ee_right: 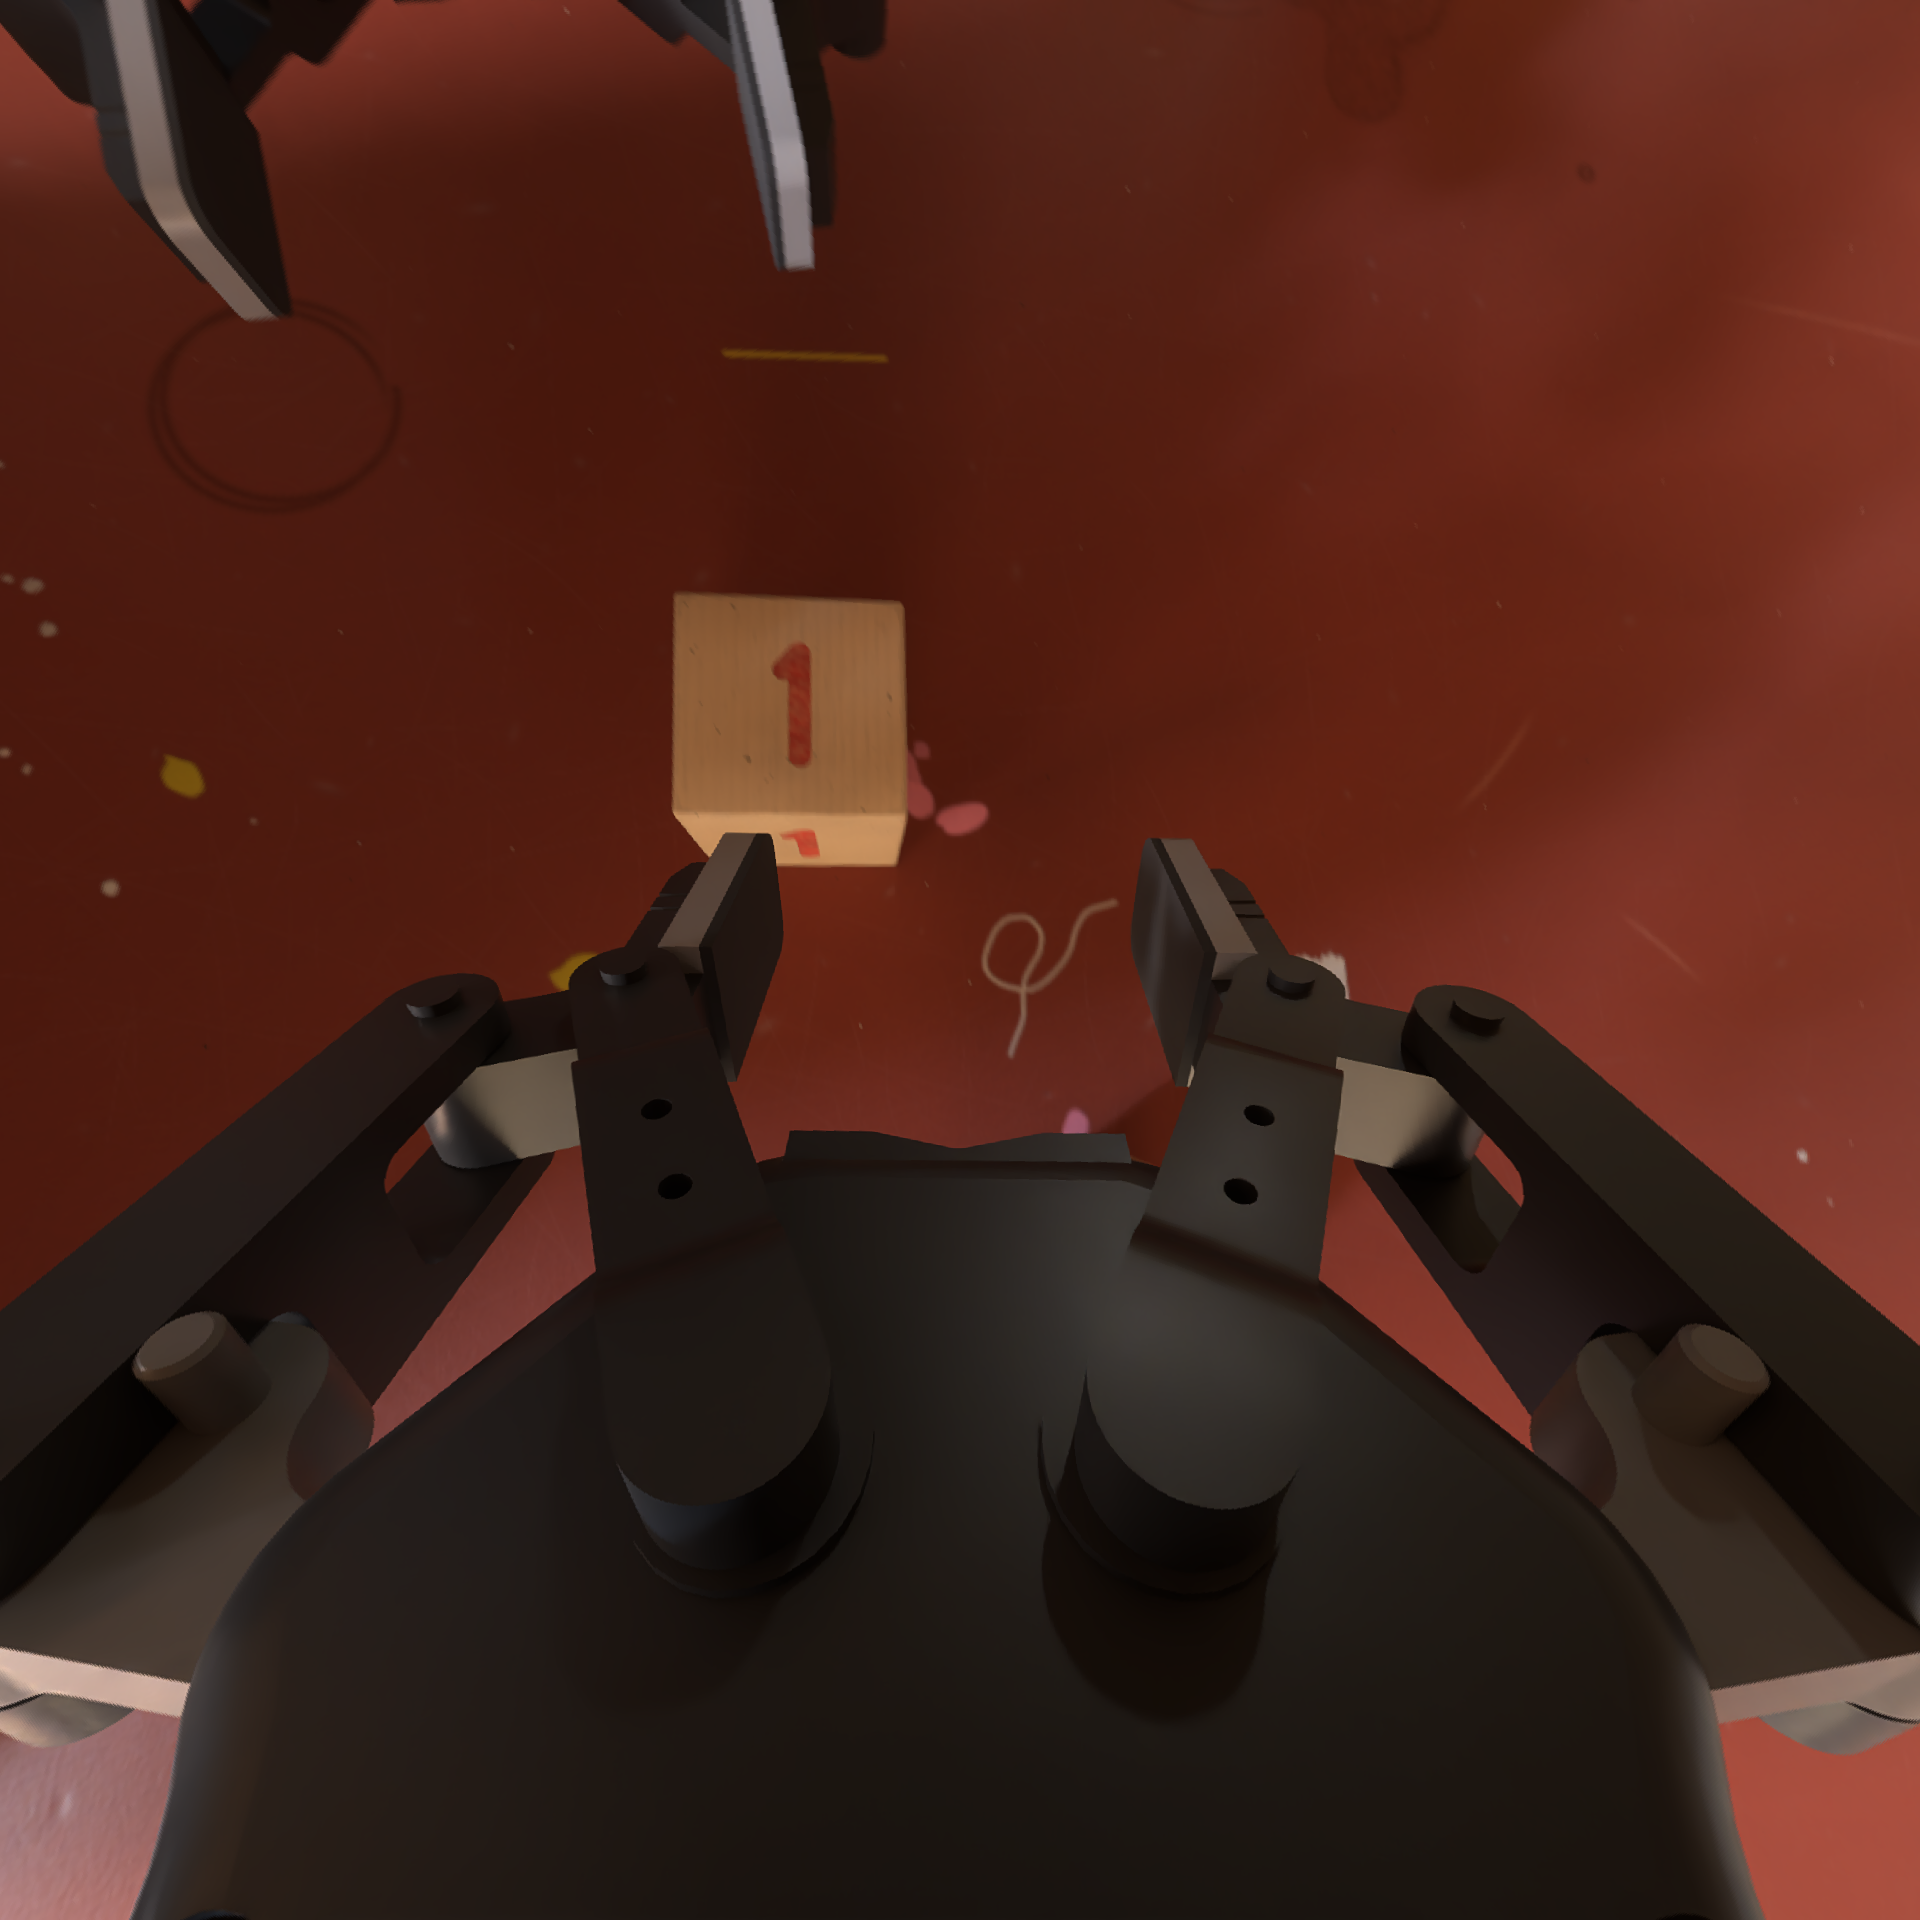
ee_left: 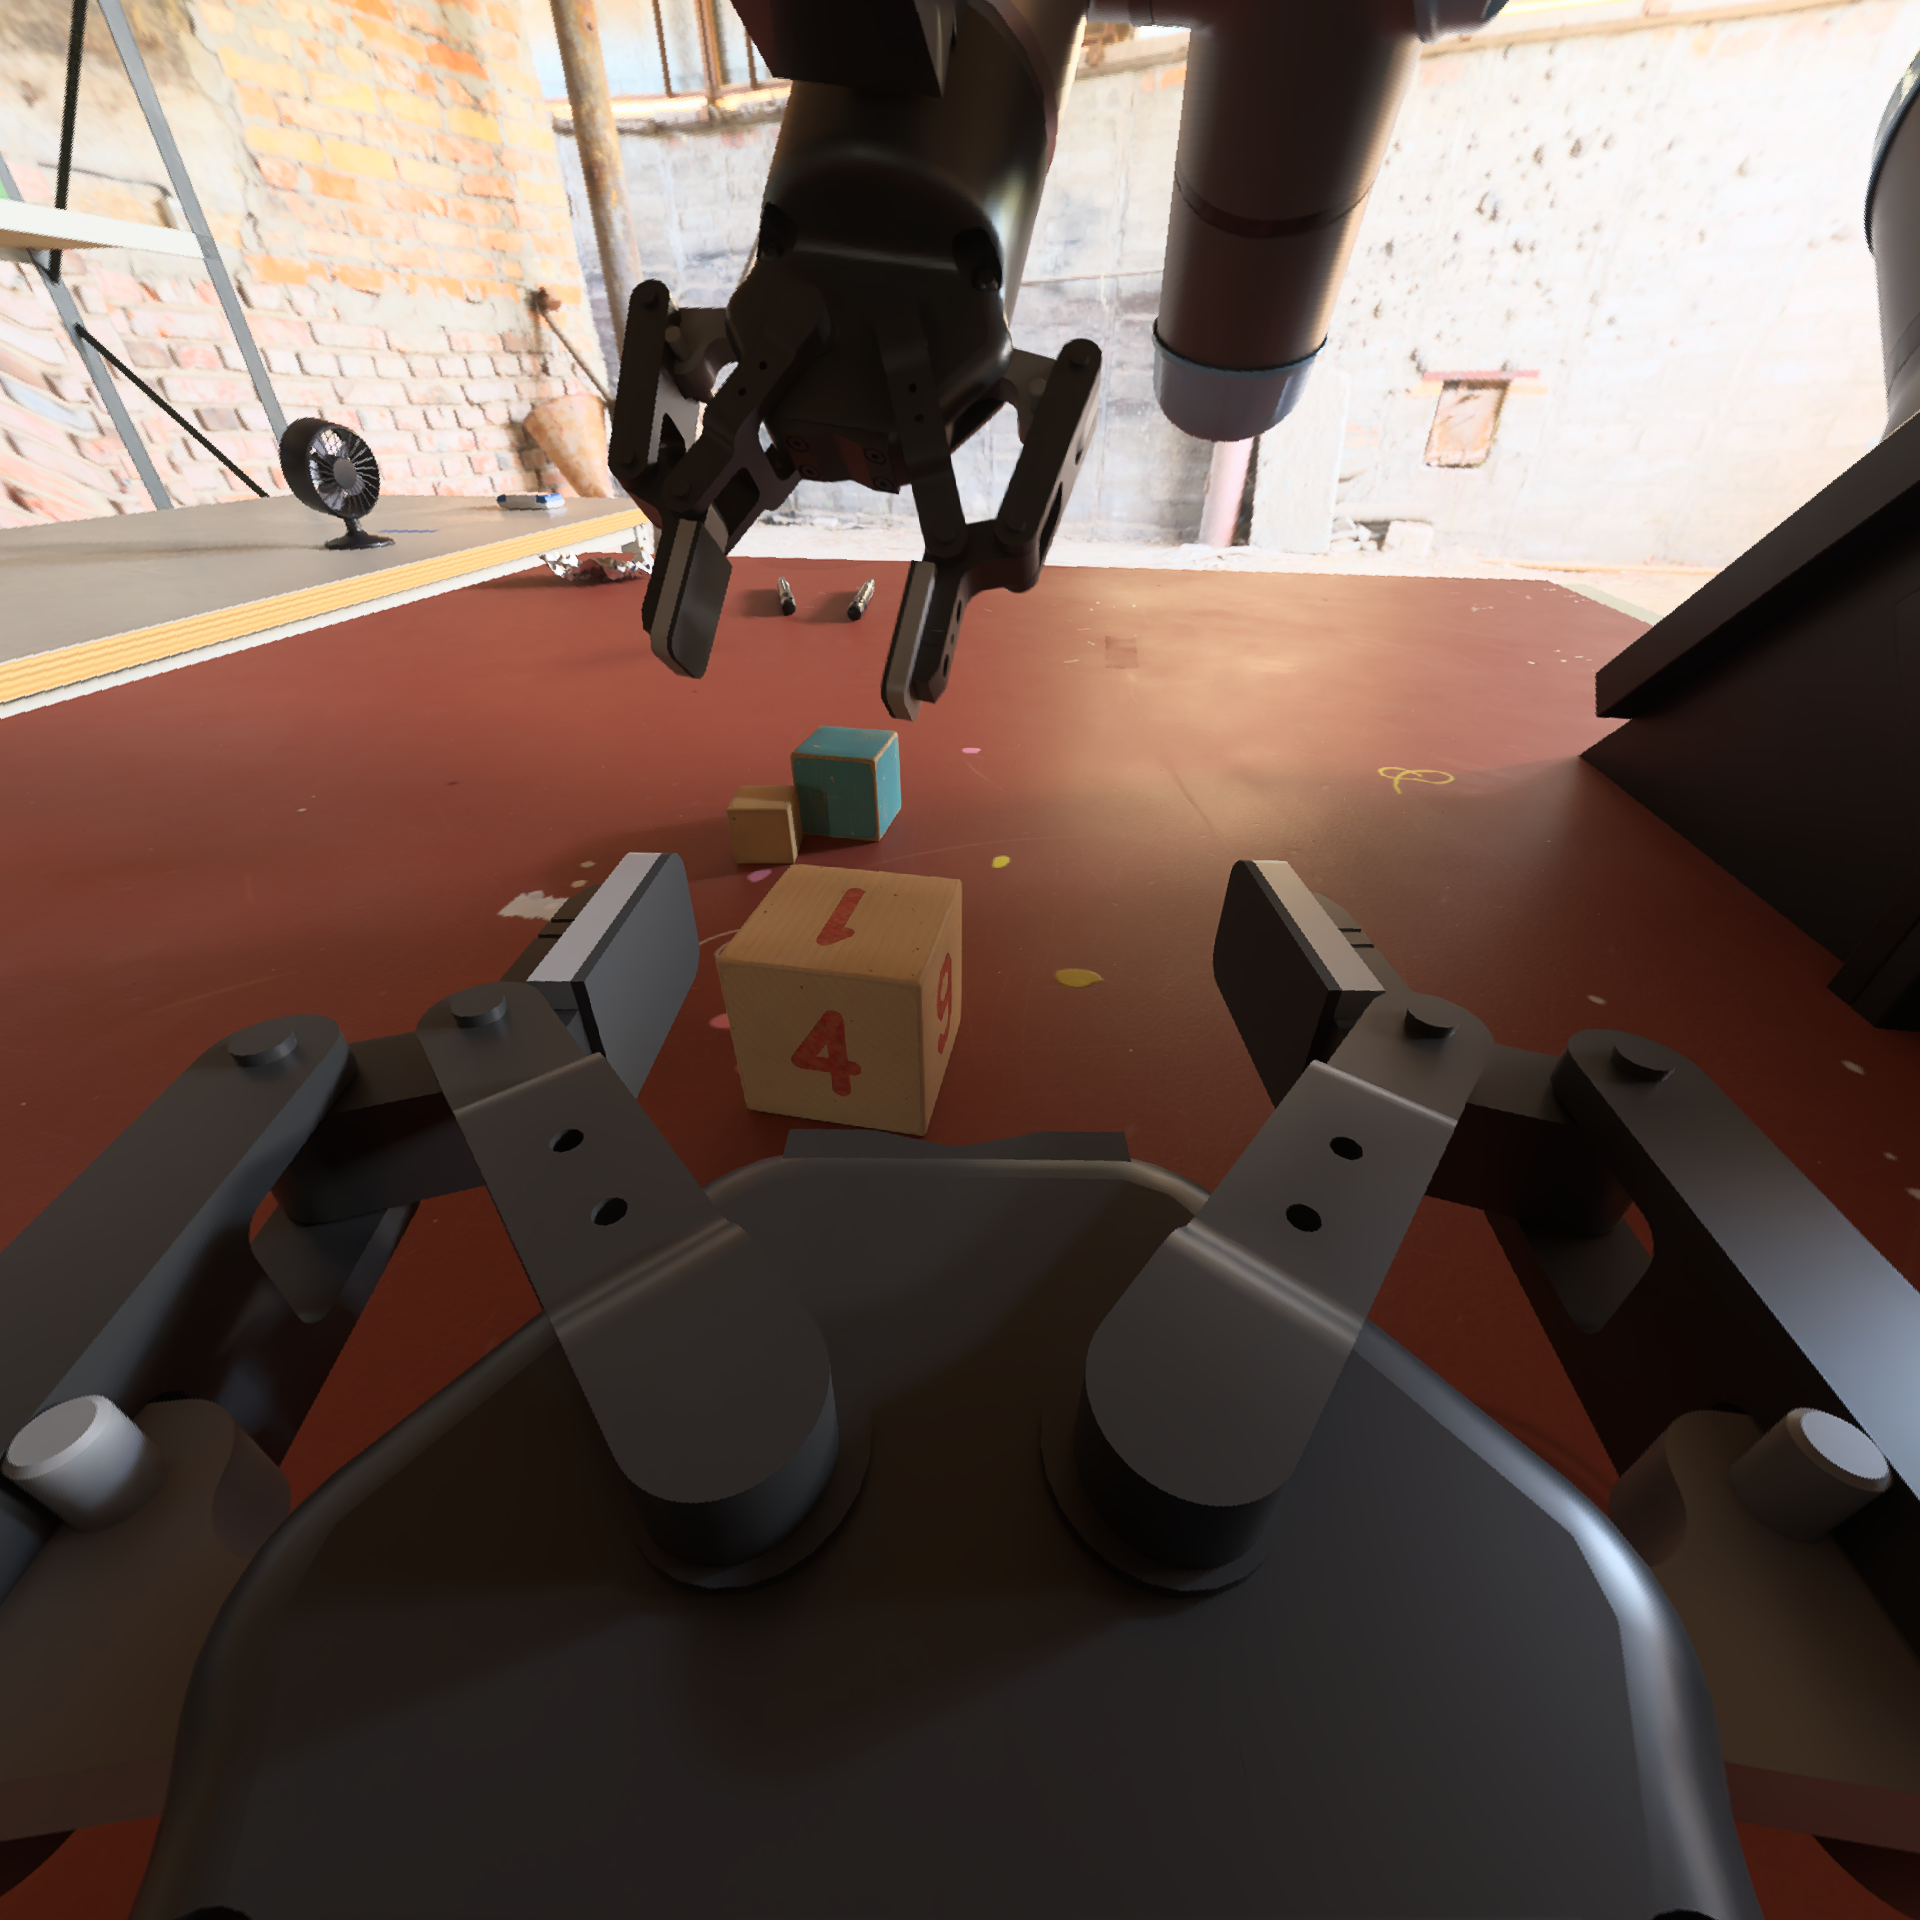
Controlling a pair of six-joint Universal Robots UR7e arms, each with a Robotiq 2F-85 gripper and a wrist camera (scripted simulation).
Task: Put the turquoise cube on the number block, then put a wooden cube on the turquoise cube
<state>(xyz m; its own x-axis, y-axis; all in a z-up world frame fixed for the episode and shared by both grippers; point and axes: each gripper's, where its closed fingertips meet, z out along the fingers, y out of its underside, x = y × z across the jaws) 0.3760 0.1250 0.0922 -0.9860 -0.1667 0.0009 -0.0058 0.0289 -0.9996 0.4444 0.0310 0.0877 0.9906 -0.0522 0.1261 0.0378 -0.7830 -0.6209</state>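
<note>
In the left wrist view a wooden number block (ee_left: 842,997) with red digits stands on the red-brown table (ee_left: 1299,727), just ahead of my open, empty left gripper (ee_left: 961,920). Behind it a turquoise cube (ee_left: 847,784) touches a small plain wooden cube (ee_left: 764,824) on its left. My right gripper (ee_left: 795,665) hangs open and empty above the turquoise cube. In the right wrist view the right gripper (ee_right: 956,883) looks down, the number block (ee_right: 788,717) is just beyond its left fingertip, and the left gripper (ee_right: 525,275) is at the top. Neither cube shows there.
A dark box (ee_left: 1766,779) stands at the right edge. Two black markers (ee_left: 821,600) and crumpled foil (ee_left: 592,566) lie at the table's far side. A grey side table (ee_left: 260,571) with a small fan (ee_left: 332,478) adjoins on the left.
</note>
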